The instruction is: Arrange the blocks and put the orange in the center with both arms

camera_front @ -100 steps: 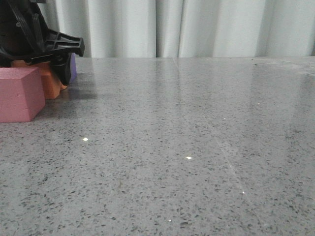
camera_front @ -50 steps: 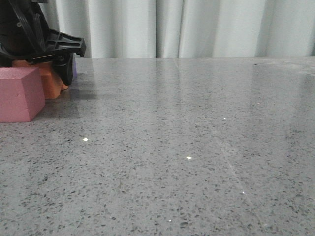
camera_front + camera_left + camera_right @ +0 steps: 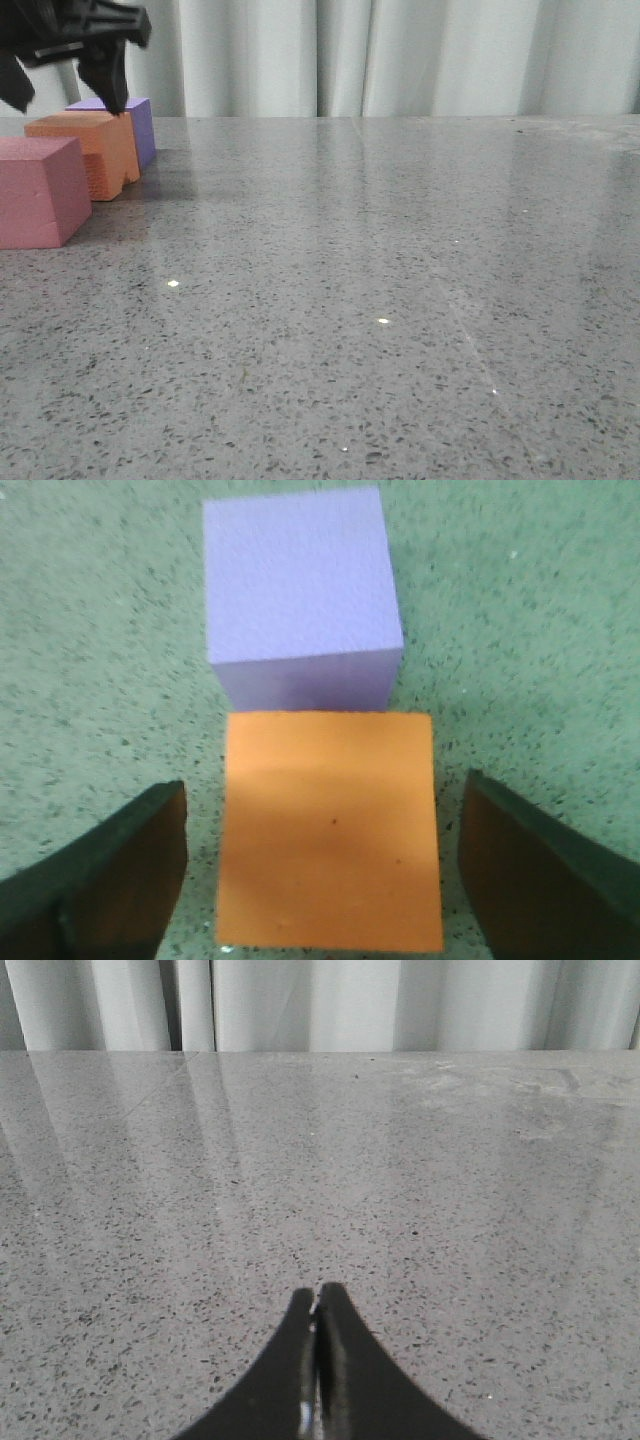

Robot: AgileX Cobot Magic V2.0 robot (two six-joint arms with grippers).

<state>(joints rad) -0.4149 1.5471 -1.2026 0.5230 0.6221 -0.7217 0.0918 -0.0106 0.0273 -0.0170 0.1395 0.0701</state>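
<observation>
Three foam cubes stand in a row at the far left of the table. The pinkish-red cube (image 3: pixel 38 190) is nearest, the orange cube (image 3: pixel 92 152) is in the middle, and the purple cube (image 3: pixel 138 125) is farthest. My left gripper (image 3: pixel 62 85) hangs open above the orange cube, clear of it. In the left wrist view its fingers (image 3: pixel 120 875) stand wide on either side of the orange cube (image 3: pixel 330 830), with the purple cube (image 3: pixel 298 600) touching it beyond. My right gripper (image 3: pixel 318 1305) is shut and empty over bare table, out of the front view.
The grey speckled table (image 3: pixel 380 300) stretches to the right of the cubes. Pale curtains (image 3: pixel 400 55) hang behind its far edge.
My left gripper has let go of the orange cube and risen above it. The orange cube now stands on the table between the other two cubes.
</observation>
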